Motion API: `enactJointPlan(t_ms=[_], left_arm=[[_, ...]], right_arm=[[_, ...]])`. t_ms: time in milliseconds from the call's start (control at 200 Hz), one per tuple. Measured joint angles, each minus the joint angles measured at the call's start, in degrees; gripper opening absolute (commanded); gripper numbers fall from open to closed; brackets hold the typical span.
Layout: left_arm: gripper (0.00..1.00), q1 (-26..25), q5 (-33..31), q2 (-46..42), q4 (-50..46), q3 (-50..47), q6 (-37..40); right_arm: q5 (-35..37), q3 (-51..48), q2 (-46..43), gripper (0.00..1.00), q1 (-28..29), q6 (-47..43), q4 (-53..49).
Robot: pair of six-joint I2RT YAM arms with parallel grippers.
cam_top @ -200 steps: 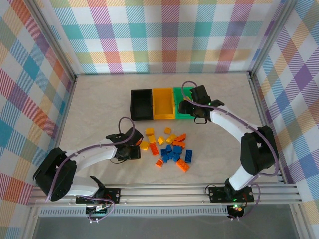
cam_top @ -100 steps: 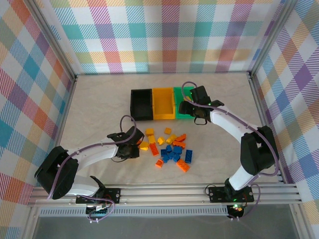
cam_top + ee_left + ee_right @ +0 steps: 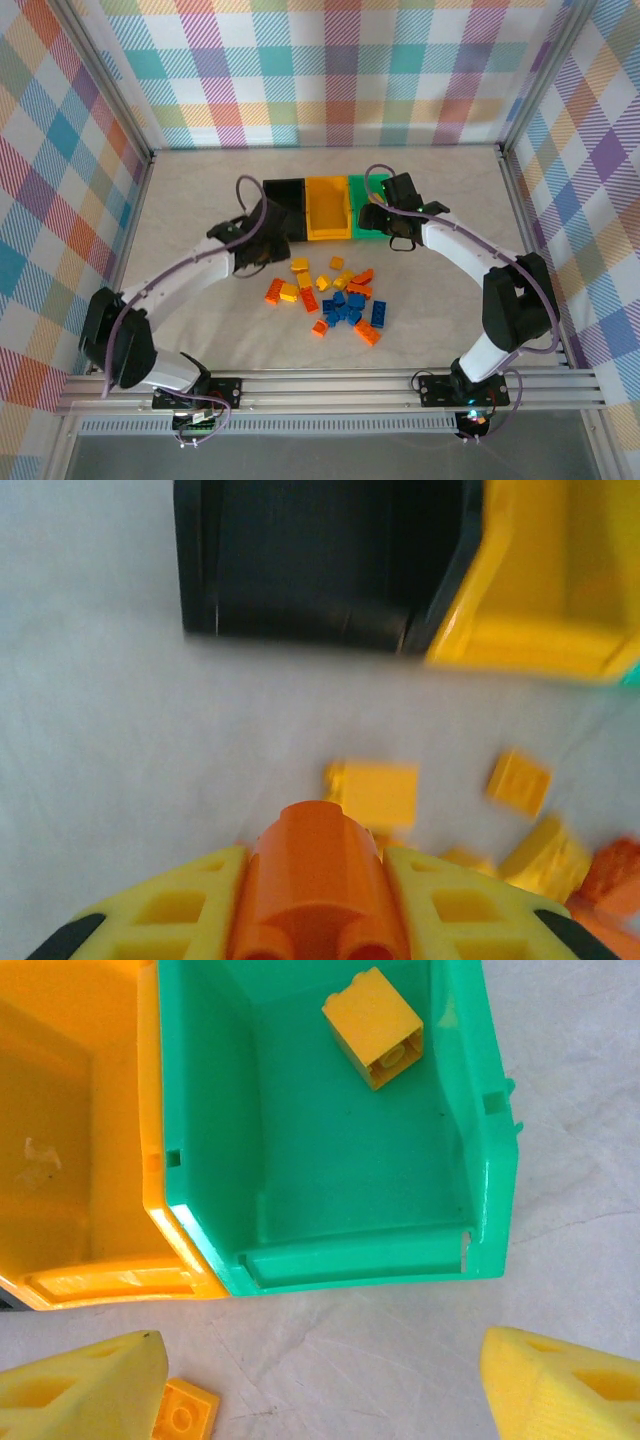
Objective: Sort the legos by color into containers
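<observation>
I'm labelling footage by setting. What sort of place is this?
Probably a lab robot test cell: checked fabric walls on an aluminium frame, a left arm and right arm bolted to a rail, with toy bricks and bins for sorting.

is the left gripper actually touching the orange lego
Touching. The left wrist view shows the orange lego pressed between the yellow fingers of the left gripper, with no gap on either side.

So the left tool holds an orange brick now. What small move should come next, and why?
Probably ease the left tool forward over the black bin, ready to release. It is shut on the orange brick, the black bin lies straight ahead with its visible part bare, and the green bin already holds a yellow brick.
</observation>
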Motion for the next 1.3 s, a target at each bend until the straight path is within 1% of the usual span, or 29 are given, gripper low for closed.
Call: enactJointPlan(t_ms=[275,355,495,585,670,795,935,995,1135,1300], left_arm=[[0.24,6.3,-4.2,17.8,-0.3,17.0,1.7],[0.26,7.0,-5.2,21.9,-0.4,20.2,1.8],[0.34,7.2,-6.5,27.8,-2.6,26.5,1.8],[0.44,7.2,-6.9,30.9,-3.4,30.4,2.1],[0.53,7.2,-6.9,32.1,-3.8,32.0,2.3],[0.65,7.2,-6.6,31.8,-4.2,32.0,2.1],[0.69,7.2,-5.4,29.9,-4.3,30.8,2.1],[0.73,7.2,-4.2,27.9,-3.5,29.4,2.1],[0.82,6.4,-0.8,18.0,0.5,20.1,1.0],[0.88,3.1,3.0,5.0,6.2,6.9,-0.6]], right_arm=[[-0.3,-1.9,-0.6,0.82,0.0,0.1,-0.1],[-0.4,-2.4,-1.1,0.82,0.0,0.1,-0.1],[-1.0,-3.9,-2.6,0.82,0.0,0.5,0.0],[-2.0,-5.4,-3.5,0.82,0.0,0.9,0.0],[-3.1,-7.0,-3.8,0.82,0.1,0.9,-0.2],[-4.4,-8.7,-3.9,0.83,0.7,0.9,-0.7],[-5.7,-11.1,-4.6,0.82,1.8,1.1,-1.1],[-6.3,-12.1,-5.2,0.82,2.2,1.4,-1.4],[-7.7,-13.1,-6.1,0.78,3.5,2.9,-1.7],[-7.8,-13.9,-6.2,0.78,6.0,4.7,-1.5]])
